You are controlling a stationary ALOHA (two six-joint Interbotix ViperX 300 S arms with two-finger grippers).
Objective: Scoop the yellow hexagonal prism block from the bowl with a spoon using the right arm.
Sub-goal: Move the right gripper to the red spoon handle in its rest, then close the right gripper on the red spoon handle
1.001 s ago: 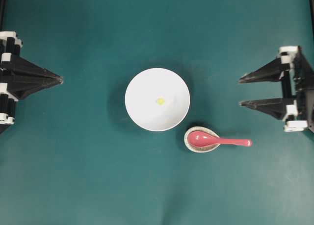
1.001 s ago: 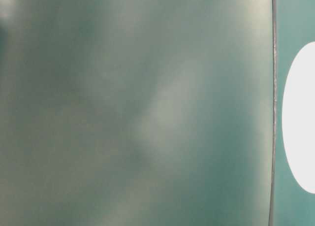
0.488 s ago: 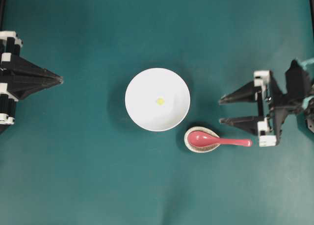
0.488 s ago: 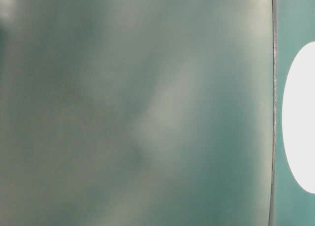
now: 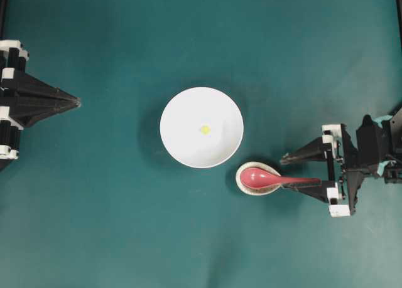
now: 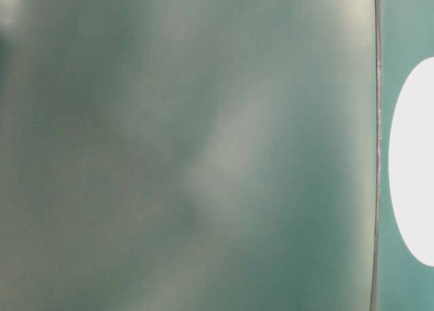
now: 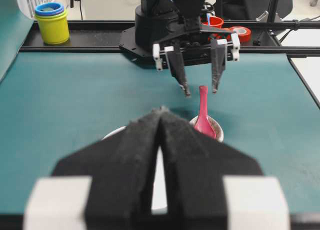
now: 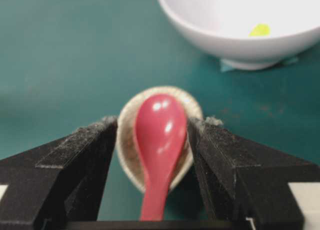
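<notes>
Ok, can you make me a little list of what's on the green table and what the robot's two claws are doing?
bowl: large glossy white bowl, mid-table
block: tiny yellow block inside the bowl
spoon: glossy red-pink soup spoon, scoop resting in a small speckled dish
right gripper: open, one finger each side of the spoon handle, not gripping
left gripper: shut, far from the bowl

block: tiny bright yellow block [image 5: 205, 129], lying loose near the middle of the bowl
bowl: large glossy white bowl [image 5: 182, 144], upright on the desk
spoon: glossy red-pink spoon [image 5: 260, 178], scoop toward the bowl, handle pointing away from it, just beside the bowl
</notes>
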